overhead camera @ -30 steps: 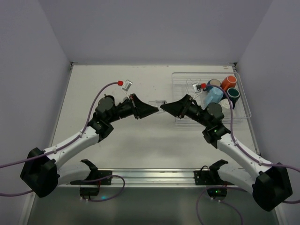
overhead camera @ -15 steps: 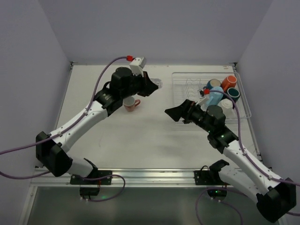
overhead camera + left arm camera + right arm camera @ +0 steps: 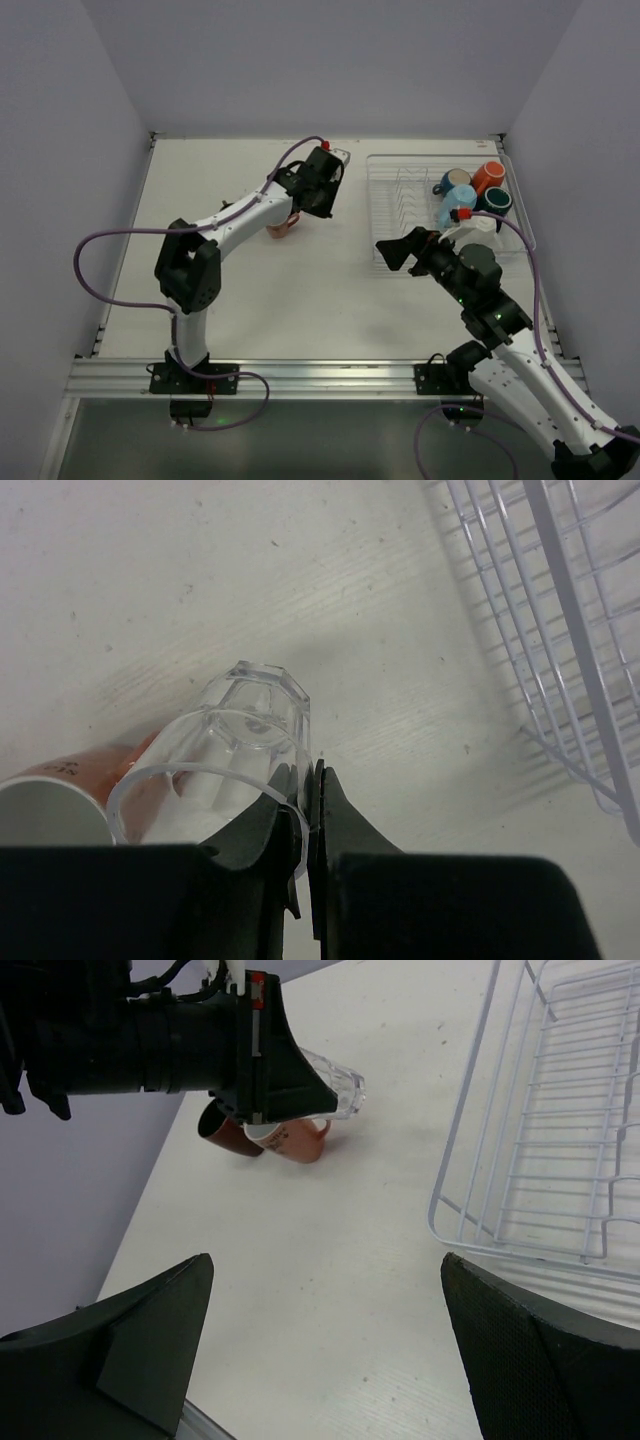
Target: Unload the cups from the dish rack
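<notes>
My left gripper [image 3: 308, 780] is shut on the rim wall of the clear glass tumbler [image 3: 250, 740], which it holds tilted low over the table. Right beside it a salmon-pink mug [image 3: 60, 800] lies on the table. From above, the left gripper [image 3: 322, 200] is far out at the back middle, next to that mug [image 3: 282, 225]. The white wire dish rack [image 3: 400, 190] holds the other cups: orange [image 3: 488, 177], dark blue [image 3: 455, 180], dark teal [image 3: 497, 202], light blue [image 3: 457, 205] and white [image 3: 480, 225]. My right gripper [image 3: 400, 250] stands open and empty off the rack's near-left corner.
In the right wrist view the rack's [image 3: 560, 1130] left half is bare wire. The left arm [image 3: 230, 215] stretches across the table's left half. Grey walls close off the back and both sides.
Both grippers met at the tumbler mid-table. The right gripper opened and drew back. The left arm carried the tumbler to the back, beside the pink mug.
</notes>
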